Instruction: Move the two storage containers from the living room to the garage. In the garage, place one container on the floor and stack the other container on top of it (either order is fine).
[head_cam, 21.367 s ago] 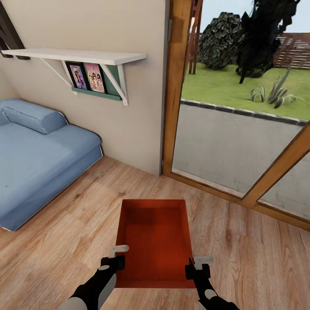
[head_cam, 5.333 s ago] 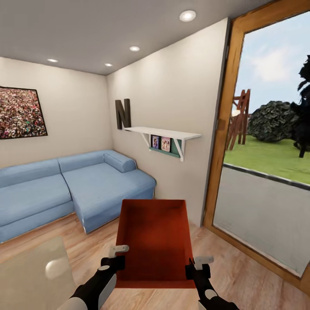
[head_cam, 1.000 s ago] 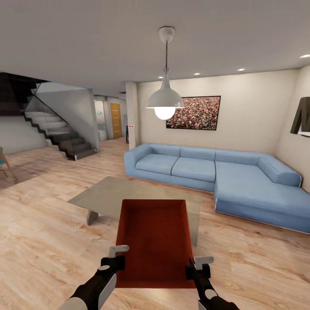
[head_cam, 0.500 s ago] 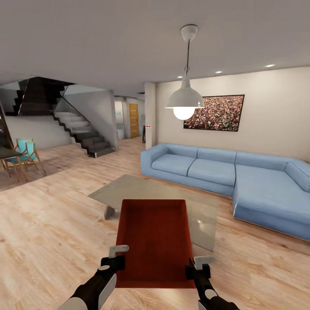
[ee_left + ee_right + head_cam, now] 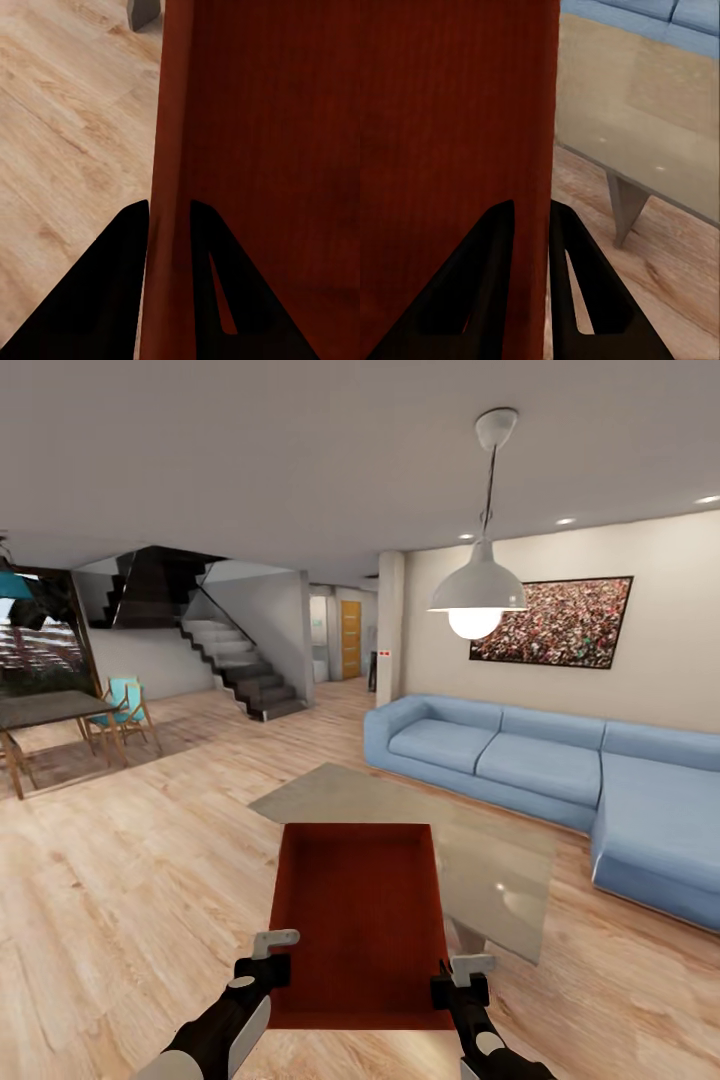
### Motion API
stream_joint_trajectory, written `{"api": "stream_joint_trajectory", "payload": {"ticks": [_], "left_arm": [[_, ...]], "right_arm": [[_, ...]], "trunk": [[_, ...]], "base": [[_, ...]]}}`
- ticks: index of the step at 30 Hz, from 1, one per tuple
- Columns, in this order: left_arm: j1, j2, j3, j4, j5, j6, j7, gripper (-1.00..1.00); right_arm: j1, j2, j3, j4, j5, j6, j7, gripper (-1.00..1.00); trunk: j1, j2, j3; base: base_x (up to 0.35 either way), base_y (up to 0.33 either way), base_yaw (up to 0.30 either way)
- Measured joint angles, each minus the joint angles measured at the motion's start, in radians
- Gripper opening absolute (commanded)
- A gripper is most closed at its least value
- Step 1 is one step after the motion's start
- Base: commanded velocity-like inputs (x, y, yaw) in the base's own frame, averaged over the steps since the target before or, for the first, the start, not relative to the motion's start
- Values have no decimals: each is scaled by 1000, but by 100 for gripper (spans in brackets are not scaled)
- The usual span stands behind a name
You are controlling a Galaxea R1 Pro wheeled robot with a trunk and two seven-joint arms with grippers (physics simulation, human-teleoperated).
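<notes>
One storage container (image 5: 360, 920) carried above the wood floor (image 5: 120, 900). Clamped by two grippers, left gripper (image 5: 169, 225) and right gripper (image 5: 532, 221), one wall each. Behind: one sofa (image 5: 540, 770), one glass table (image 5: 500, 850), one lamp (image 5: 478, 595).

the room is evenly bright, a flat simulator render with soft, faint shadows. a lit pendant lamp (image 5: 477, 596) glows white, and small ceiling spots (image 5: 566, 521) shine near the far wall. the glass table (image 5: 420, 838) carries a pale round reflection. the head view stretches toward its edges. both wrist views are coarse and soft, the fingers (image 5: 97, 296) near-black silhouettes without detail.
</notes>
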Motion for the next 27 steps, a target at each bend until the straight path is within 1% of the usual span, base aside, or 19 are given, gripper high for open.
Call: {"api": "stream_joint_trajectory", "payload": {"ticks": [27], "left_arm": [[0, 0, 0, 0, 1, 0, 0, -100]], "right_arm": [[0, 0, -3, 0, 3, 0, 0, -100]], "trunk": [[0, 0, 0]], "base": [[0, 0, 276]]}}
